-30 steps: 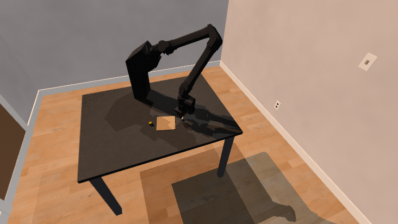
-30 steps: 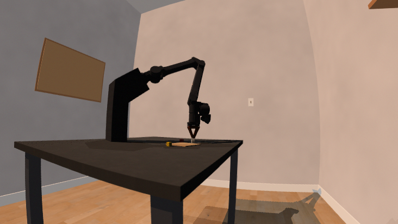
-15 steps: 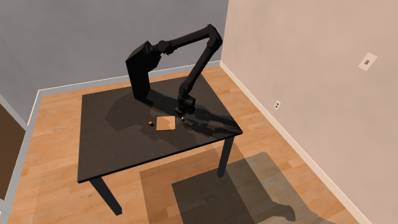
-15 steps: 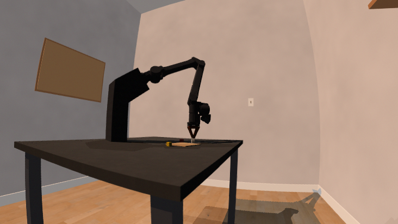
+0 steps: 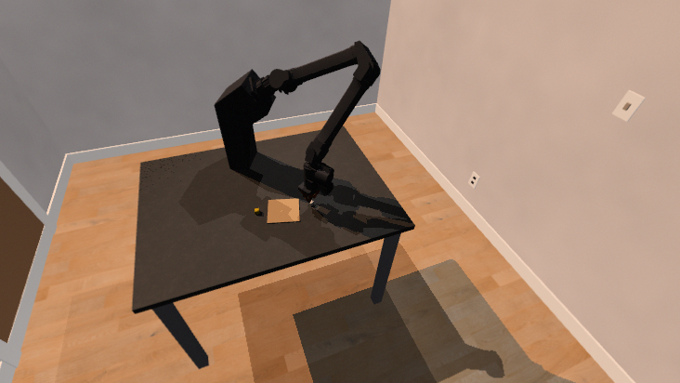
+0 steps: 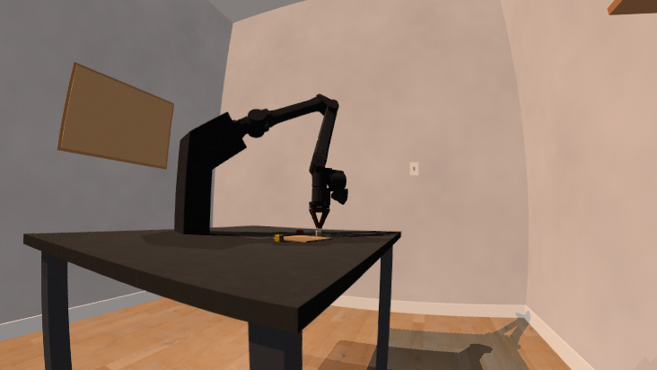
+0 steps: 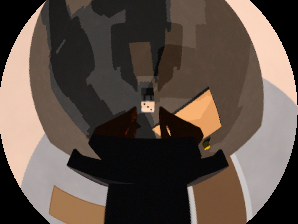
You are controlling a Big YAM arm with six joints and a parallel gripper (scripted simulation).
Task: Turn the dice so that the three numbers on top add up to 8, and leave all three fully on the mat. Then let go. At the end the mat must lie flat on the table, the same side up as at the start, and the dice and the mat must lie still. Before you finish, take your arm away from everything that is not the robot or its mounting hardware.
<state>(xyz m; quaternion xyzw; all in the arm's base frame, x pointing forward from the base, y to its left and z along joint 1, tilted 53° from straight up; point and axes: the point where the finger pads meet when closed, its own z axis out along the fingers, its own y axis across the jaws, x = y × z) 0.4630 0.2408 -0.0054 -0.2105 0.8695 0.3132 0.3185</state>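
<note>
Orange-tan, the square mat (image 5: 283, 210) (image 6: 305, 238) (image 7: 200, 117) lies flat on the dark tabletop (image 5: 189, 247) (image 6: 183, 261) (image 7: 240, 90); the top view gives its full outline, while the exterior view flattens it to a thin sliver. A yellow die (image 5: 256, 210) (image 6: 278, 238) (image 7: 207, 146) sits off the mat, just beside one edge. A white die (image 5: 311, 203) (image 6: 318, 233) (image 7: 147, 106) is beyond the opposite edge, also off the mat, and only the wrist view brings out dark pips on its pale face. The exterior view adds a small dark red die (image 6: 299, 231) behind the mat, which I cannot pick out in the other two. The black arm (image 5: 343, 107) (image 6: 324, 137) reaches down over the white die. Its dark red fingers (image 6: 313, 218) seem to meet at the tips from the side, but the wrist view shows a gap: the jaws are partly spread, pinching nothing. From outside, their tips hang just above the white die; the wrist view lines it up between them.

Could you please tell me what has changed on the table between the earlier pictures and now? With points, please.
Nothing visibly changed. The arm and its pincer (image 5: 311, 200) (image 6: 319, 227) (image 7: 147, 110) stayed above the white die (image 5: 311, 203) (image 6: 318, 233) (image 7: 147, 106), and the yellow die (image 5: 256, 210) (image 6: 278, 238) (image 7: 207, 145) stayed beside the mat (image 5: 282, 210) (image 6: 305, 238) (image 7: 202, 117). Whether the pincer's grip changed, I cannot tell.
</note>
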